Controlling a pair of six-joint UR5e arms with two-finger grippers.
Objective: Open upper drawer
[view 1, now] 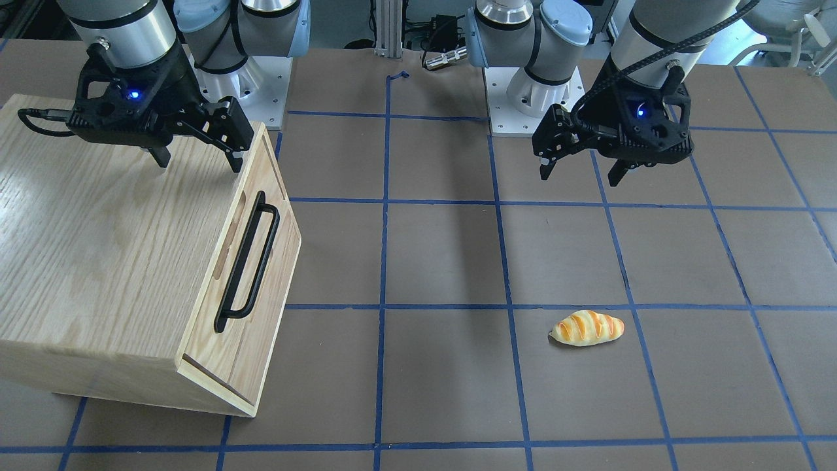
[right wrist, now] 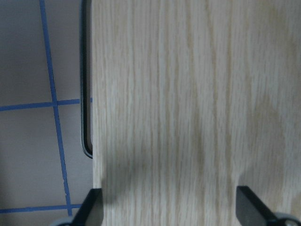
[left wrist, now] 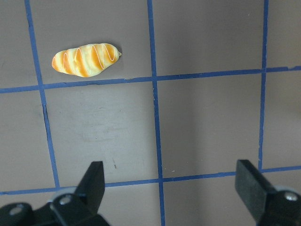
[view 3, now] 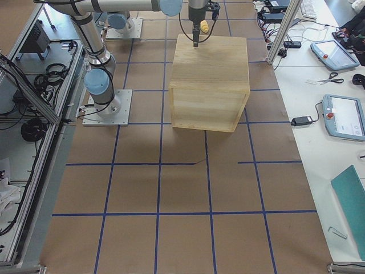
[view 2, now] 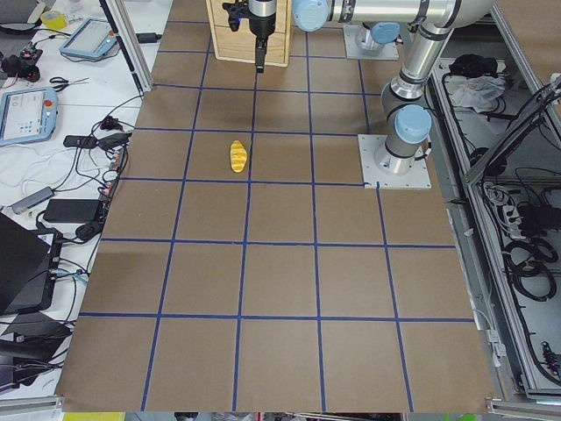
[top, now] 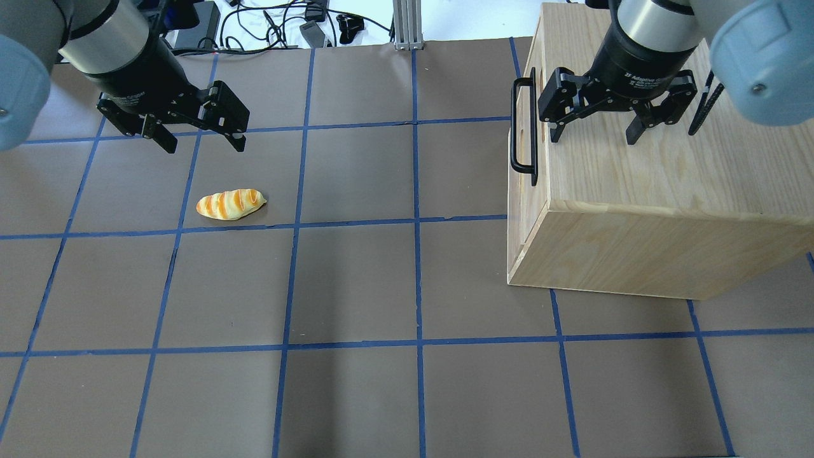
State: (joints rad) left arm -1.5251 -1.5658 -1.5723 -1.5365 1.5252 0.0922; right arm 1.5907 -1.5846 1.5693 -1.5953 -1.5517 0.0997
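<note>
The oak-grain cabinet (view 1: 98,229) stands on the counter (view 1: 444,261) on my right side. Its upper drawer (view 1: 278,281) is shut, the front panel sitting flush in the casing, so I cannot see whether anything lies inside. The panel is light wood. A long black bar handle (view 1: 259,264) runs along it over an oblong recess, close under the cabinet's top edge, and the drawer front faces the middle of the counter.

My right jaws are spread wide above the cabinet top, near the front edge and above the handle end nearest my base. They grip nothing. In my right wrist view both tips flank plain wood grain, with the handle showing just past the edge. I cannot tell whether the tips touch the top.

My left jaws are also spread wide and hold nothing, hanging over bare counter. A striped bread roll (view 1: 587,327) lies on the counter nearby, clear of both fingertips and well apart from the cabinet.
</note>
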